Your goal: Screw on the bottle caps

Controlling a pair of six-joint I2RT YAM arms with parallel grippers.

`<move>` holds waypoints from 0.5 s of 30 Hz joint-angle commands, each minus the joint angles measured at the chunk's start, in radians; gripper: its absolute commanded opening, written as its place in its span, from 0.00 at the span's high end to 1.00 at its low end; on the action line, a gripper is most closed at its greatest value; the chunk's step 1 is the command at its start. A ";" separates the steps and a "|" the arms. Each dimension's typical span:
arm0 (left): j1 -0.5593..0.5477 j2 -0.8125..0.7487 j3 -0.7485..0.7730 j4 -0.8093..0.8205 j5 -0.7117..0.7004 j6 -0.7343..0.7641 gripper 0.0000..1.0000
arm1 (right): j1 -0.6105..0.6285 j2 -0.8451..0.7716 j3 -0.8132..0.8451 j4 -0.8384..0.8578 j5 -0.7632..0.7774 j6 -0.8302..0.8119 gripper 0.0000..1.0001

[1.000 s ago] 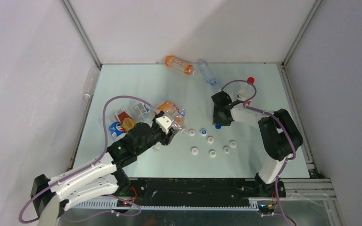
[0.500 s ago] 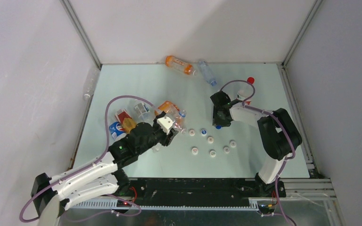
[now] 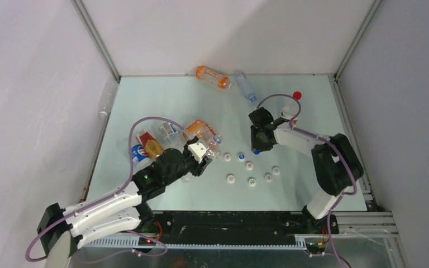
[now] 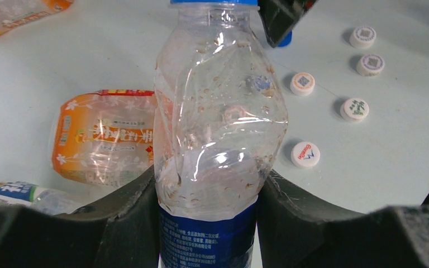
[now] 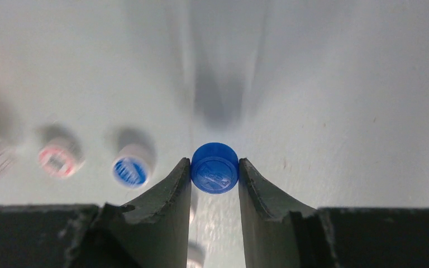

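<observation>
My left gripper (image 3: pixel 203 158) is shut on a clear, dented bottle with a blue label (image 4: pixel 218 128) and holds it by its lower body, neck pointing away. A blue ring shows at its top edge; the mouth is cut off. My right gripper (image 3: pixel 259 146) is shut on a small blue cap (image 5: pixel 215 167), pinched between both fingertips low over the table. In the left wrist view that gripper (image 4: pixel 282 25) shows just right of the bottle's top. Several loose white caps (image 3: pixel 249 165) lie on the table between the arms.
A crushed orange bottle (image 3: pixel 200 129), a Pepsi bottle (image 3: pixel 138 152), a tea bottle (image 3: pixel 148 142) and a clear one (image 3: pixel 168 131) lie by the left arm. An orange bottle (image 3: pixel 212 76) and a clear one (image 3: pixel 246 85) lie at the back. A red-capped bottle (image 3: pixel 291 106) is back right.
My right gripper has closed on the blue cap. My left arm has lowered the bottle slightly.
</observation>
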 commanded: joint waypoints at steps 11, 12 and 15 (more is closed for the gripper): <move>0.002 0.035 -0.079 0.325 0.233 0.173 0.58 | 0.103 -0.656 0.020 -0.107 -0.318 -0.328 0.96; 0.003 0.039 -0.081 0.338 0.265 0.180 0.58 | 0.111 -0.703 0.020 -0.111 -0.347 -0.356 0.96; 0.002 0.055 -0.069 0.364 0.344 0.197 0.58 | 0.148 -0.794 0.020 -0.111 -0.450 -0.483 0.96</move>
